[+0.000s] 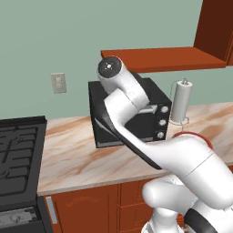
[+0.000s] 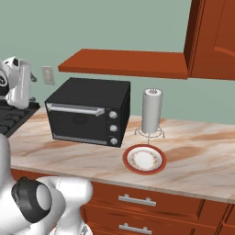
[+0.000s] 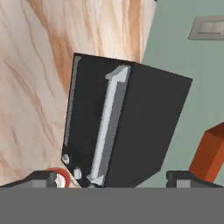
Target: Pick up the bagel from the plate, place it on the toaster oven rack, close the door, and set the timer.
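Door shut, well beyond open claw

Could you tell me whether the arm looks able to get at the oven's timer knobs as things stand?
Probably yes. The door is shut, the knobs face the open counter, and nothing stands before them; the open pincer hangs off to the oven's side.

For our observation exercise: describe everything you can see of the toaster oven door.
The door is a flat, glossy black panel spanning the oven's front, with a long silver bar handle along its top edge. It stands upright and shut. Three silver knobs sit to its right. Nothing touches it.
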